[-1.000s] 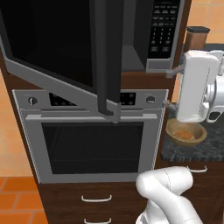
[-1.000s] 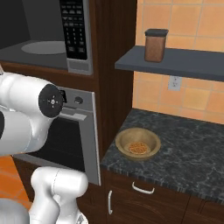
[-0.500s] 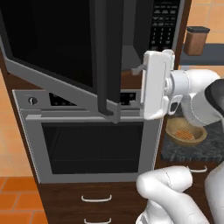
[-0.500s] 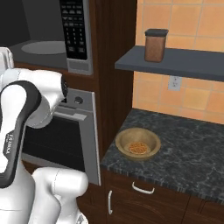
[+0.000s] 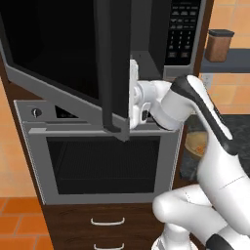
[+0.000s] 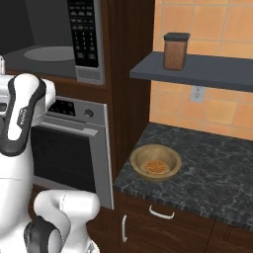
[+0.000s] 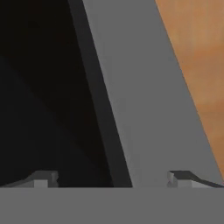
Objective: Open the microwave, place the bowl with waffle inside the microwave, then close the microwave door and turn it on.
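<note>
You are looking at the microwave point(image 5: 161, 44) with the microwave door point(image 5: 63, 63) standing swung out on its left hinge, edge-on toward the left base camera. The grey turntable point(image 6: 49, 53) is showing inside the cavity, with the keypad panel point(image 6: 84, 37) to its right.

The arm is reaching across to the free edge of the door, and the hand is sitting just behind that edge. In the hand view, the pincer point(image 7: 111, 179) is standing released: its two fingertips point(image 7: 43, 178) are spread wide and are gripping nothing. The door's dark glass and its silver-grey trim are lying close in front of the fingertips; you cannot tell whether they are touching the door.

The bowl point(image 6: 155, 161) is sitting on the dark stone bench point(image 6: 212, 173), right of the oven point(image 5: 102, 161) and well apart from the pincer. The waffle point(image 6: 156, 167) is lying in the bottom of the bowl. A brown canister point(image 6: 175, 50) is standing on the shelf point(image 6: 197, 71) above.
</note>
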